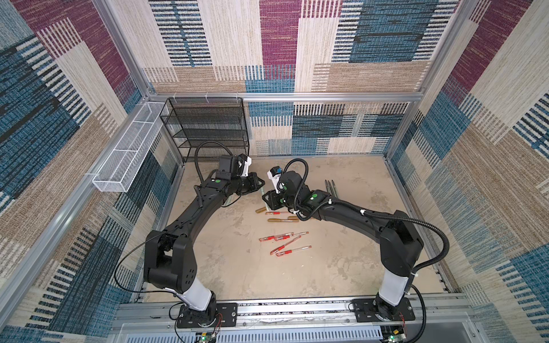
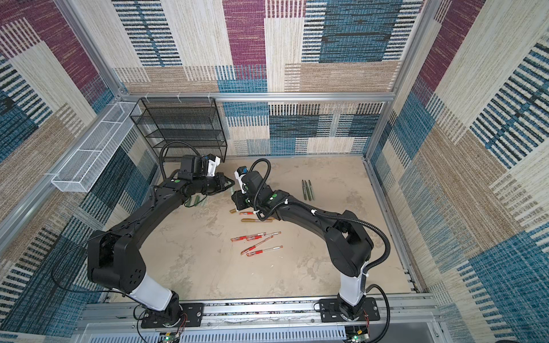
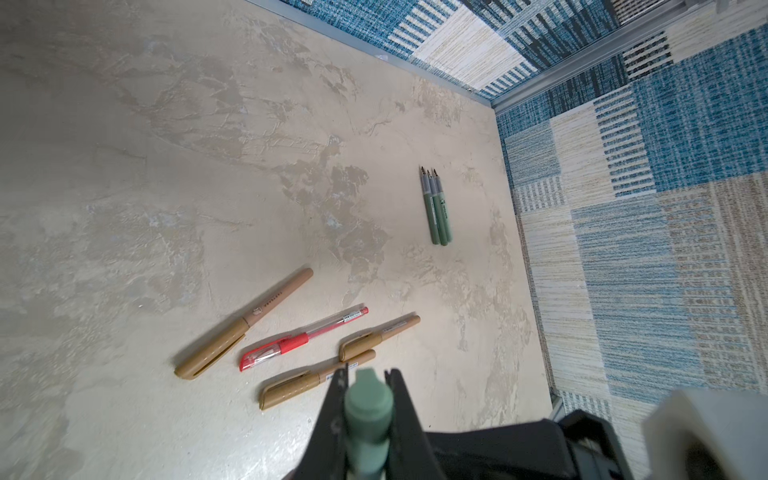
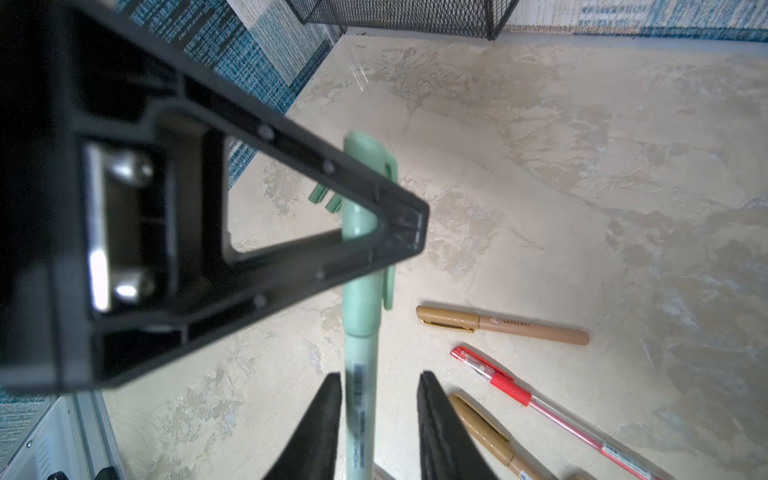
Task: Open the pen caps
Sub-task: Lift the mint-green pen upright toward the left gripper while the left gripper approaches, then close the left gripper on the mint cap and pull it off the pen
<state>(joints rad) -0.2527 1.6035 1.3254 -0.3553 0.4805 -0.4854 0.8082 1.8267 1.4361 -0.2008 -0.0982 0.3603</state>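
**A:** Where is the cap that is being worked on?

**B:** The green cap (image 4: pixel 362 291) sits on the end of the green pen (image 4: pixel 360 399). The pen is held above the table (image 1: pixel 341 261), between the two arms. In both top views this is a little below the centre of the frame.

**A:** How do the pincers stand?

**B:** The left gripper (image 4: pixel 399 228) is pressed together on the green cap. The right gripper (image 4: pixel 379 376) has its fingers spread, one on each side of the pen body. One finger is close against the pen body and a gap shows at the other finger.

**A:** What lies on the table?

**B:** Three gold pens (image 3: pixel 249 320) and one red pen (image 3: pixel 303 338) lie capped just under the grippers. Three uncapped green pens (image 1: pixel 331 188) lie side by side, right of centre. More red pens (image 1: pixel 285 243) lie in a cluster below the centre of the frame. Two short green tubes (image 4: pixel 326 198) are partly hidden behind the left gripper.
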